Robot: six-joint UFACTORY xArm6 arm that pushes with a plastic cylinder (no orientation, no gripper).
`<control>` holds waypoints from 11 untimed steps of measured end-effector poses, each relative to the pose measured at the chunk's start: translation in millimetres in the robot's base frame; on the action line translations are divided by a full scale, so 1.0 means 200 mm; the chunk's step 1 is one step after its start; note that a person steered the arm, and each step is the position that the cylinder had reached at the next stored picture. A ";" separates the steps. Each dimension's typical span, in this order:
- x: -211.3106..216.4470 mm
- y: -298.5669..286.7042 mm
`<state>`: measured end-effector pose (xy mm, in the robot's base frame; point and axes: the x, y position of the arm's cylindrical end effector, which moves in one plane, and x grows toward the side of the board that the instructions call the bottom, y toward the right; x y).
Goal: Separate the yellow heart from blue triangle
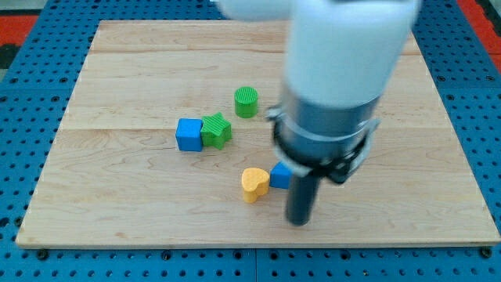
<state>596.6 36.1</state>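
Note:
The yellow heart (254, 184) lies on the wooden board (117, 204) below the middle. The blue triangle (279, 176) touches its right side and is partly hidden by the arm. My tip (298, 222) is down on the board, just right of and below the blue triangle, a short gap from the yellow heart's lower right.
A blue cube (189, 134) and a green star-like block (216, 130) touch each other left of centre. A green cylinder (246, 102) stands above them. The arm's large white and dark body (337, 86) covers the board's upper right. A blue pegboard (23, 117) surrounds the board.

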 end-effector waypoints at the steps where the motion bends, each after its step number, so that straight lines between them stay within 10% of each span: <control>1: -0.09 -0.07; 7: -0.45 -0.42; 11: -0.90 0.39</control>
